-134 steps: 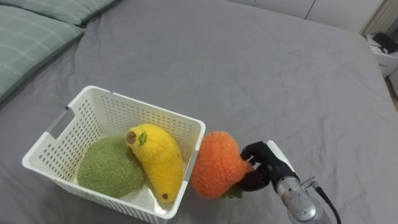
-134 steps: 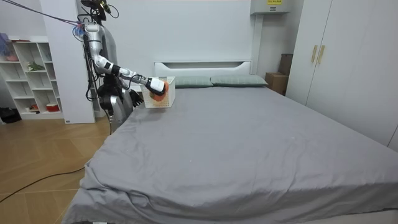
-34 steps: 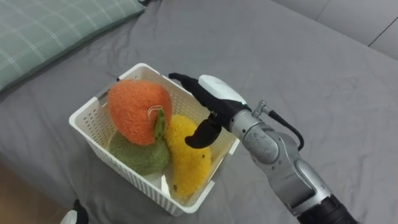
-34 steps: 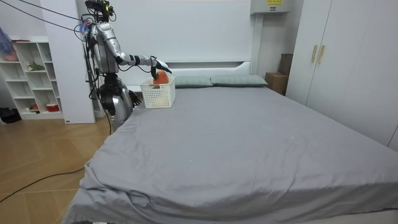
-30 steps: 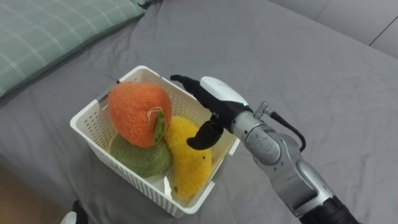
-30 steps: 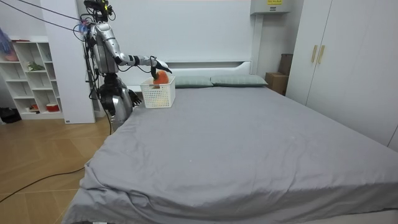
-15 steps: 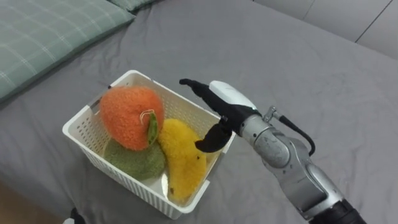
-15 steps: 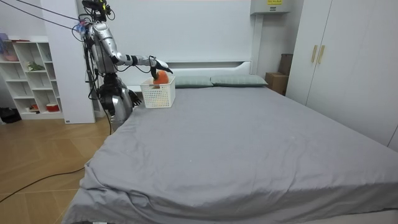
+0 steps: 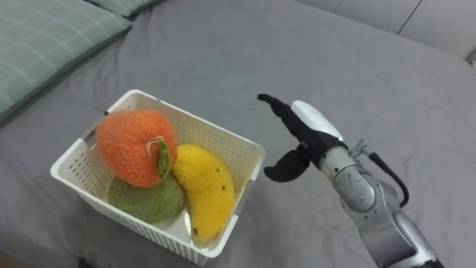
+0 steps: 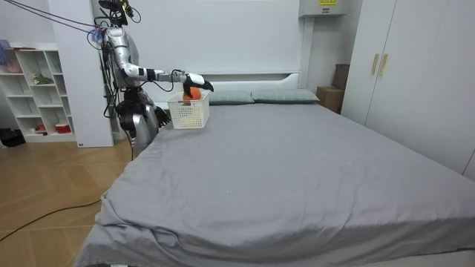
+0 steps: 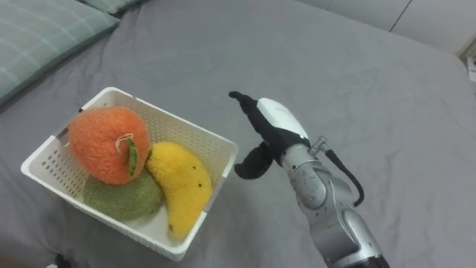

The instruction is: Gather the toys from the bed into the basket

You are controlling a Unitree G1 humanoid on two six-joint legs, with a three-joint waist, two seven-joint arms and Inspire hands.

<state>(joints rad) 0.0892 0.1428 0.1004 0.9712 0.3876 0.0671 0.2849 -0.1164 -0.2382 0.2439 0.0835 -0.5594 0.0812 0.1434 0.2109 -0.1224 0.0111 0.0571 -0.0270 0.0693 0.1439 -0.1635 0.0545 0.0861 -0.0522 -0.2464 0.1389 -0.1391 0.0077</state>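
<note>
- Toys sit all three in the white basket [image 9: 195, 119], close in front of the robot: an orange plush toy [image 9: 135, 147] lies on top of a green plush toy [image 9: 145, 199], and a yellow plush toy [image 9: 203, 190] leans against them on their right
- The long axis of the yellow toy runs from the middle of the basket toward its near right corner
- Just beside the basket's right rim, apart from it, hovers the right hand [image 9: 311, 128]; its fingers are stretched and loose, the thumb hangs downward, and it grasps nothing
- The toys lie to the left of this hand and a little lower, so I judge it the hand closer to them; a reach back would go leftward over the rim
- Around the basket the grey bed [image 9: 312, 45] carries no other toy that I can see, so the collecting looks nearly finished
- Farther, at the upper left, lies a green checked pillow [image 9: 44, 37]
- In the room view the robot stands at the bed's side near the headboard, its right arm stretched out over the basket
</note>
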